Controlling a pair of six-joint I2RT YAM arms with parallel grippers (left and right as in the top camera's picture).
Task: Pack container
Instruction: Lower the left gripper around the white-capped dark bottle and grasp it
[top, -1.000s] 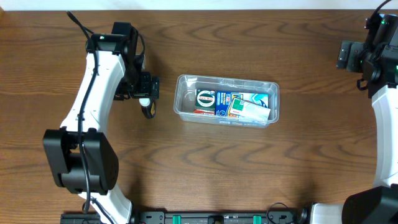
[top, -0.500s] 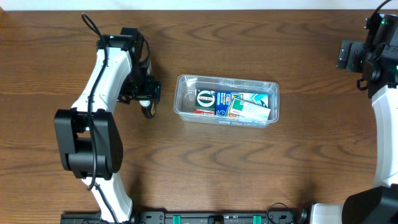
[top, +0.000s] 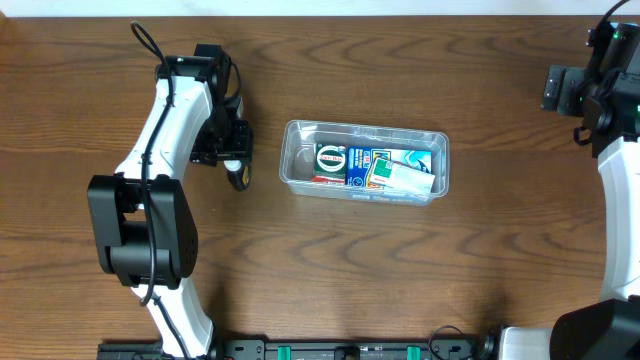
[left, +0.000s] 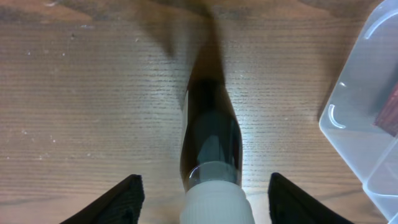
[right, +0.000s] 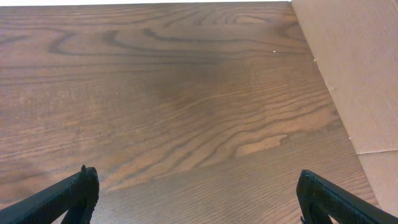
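Just left of the container, the left gripper is found lowered over a small dark bottle with a pale cap, which stands upright on the table. The jaws have been drawn in from their widest setting within the last second. Bare wood is still seen between each finger and the bottle, so the gripper is recorded as open, with nothing held. A grasp is judged to be in progress, the bottle being the next item for packing. The left arm's posture is altered since a second ago; the bottle is not displaced. The container is unchanged, with small boxes lying in it. Well right of the container, the right gripper is held fully open over bare wood, unmoved.
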